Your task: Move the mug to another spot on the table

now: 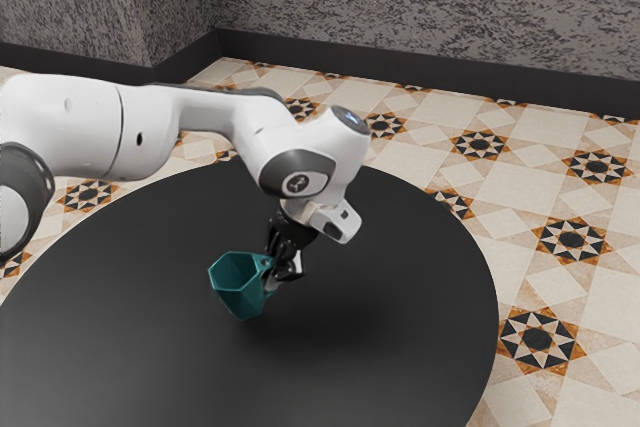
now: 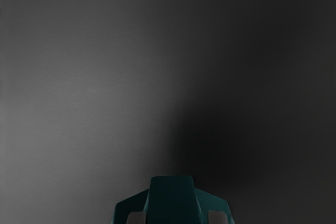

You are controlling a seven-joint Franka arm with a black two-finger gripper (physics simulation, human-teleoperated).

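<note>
**Mug pinched in the gripper, tilted over the table**

You have the teal mug [image 1: 238, 285] hanging at the tip of the gripper [image 1: 284, 265], toward the exterior view's left of the fingers and slightly lower. The fingers stand narrow, closed from two sides on the part of the mug that faces the hand, which looks like its handle. The mug is tilted, its mouth turned up and toward the exterior view's left, over the middle of the round black table [image 1: 120, 347]. A soft shadow lies on the tabletop just to the exterior view's right of it. You cannot tell from this angle whether the base touches the surface or hangs just off it.

In the wrist view the mug [image 2: 172, 203] sits right under your hand, cut off by the picture's edge, with a pale pad [image 2: 135, 217] on each side of its teal ridge. In the exterior view the dark fingers hide the contact itself, and the arm [image 1: 150, 132] is cut off at that view's left edge.
</note>
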